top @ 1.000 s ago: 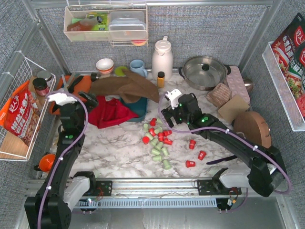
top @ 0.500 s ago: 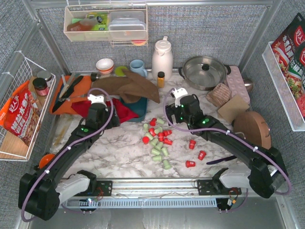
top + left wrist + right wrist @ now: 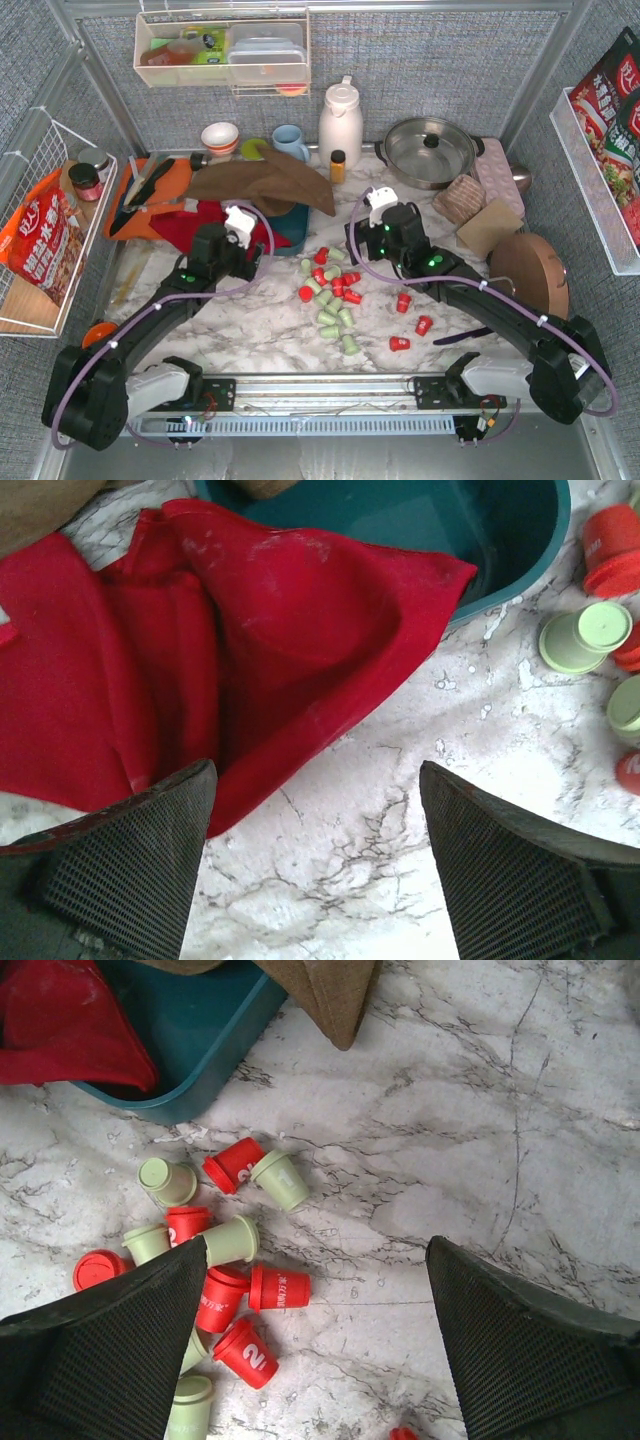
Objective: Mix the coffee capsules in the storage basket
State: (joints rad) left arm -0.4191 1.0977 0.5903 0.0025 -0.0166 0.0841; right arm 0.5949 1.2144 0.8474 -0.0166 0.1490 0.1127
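Red and mint-green coffee capsules (image 3: 331, 290) lie in a loose heap on the marble table, with three red ones (image 3: 404, 302) scattered to the right. The teal storage basket (image 3: 293, 230) stands behind the heap, partly covered by a brown cloth (image 3: 265, 180) and a red cloth (image 3: 205, 226). My left gripper (image 3: 252, 258) hovers open over bare marble at the red cloth's (image 3: 200, 630) edge, the basket (image 3: 480, 530) just beyond. My right gripper (image 3: 362, 250) is open above the table, the capsules (image 3: 240, 1250) beside its left finger (image 3: 120, 1350) and the basket (image 3: 190, 1030) farther off.
A white thermos (image 3: 340, 120), amber bottle (image 3: 338, 165), blue mug (image 3: 290, 142) and lidded pot (image 3: 430, 150) line the back. An orange tray (image 3: 150, 190) and a wire rack (image 3: 40, 230) are at the left, and a round wooden board (image 3: 530, 265) at the right.
My left arm has swung right from over the orange tray to the red cloth beside the basket. My right gripper has stayed in about the same place.
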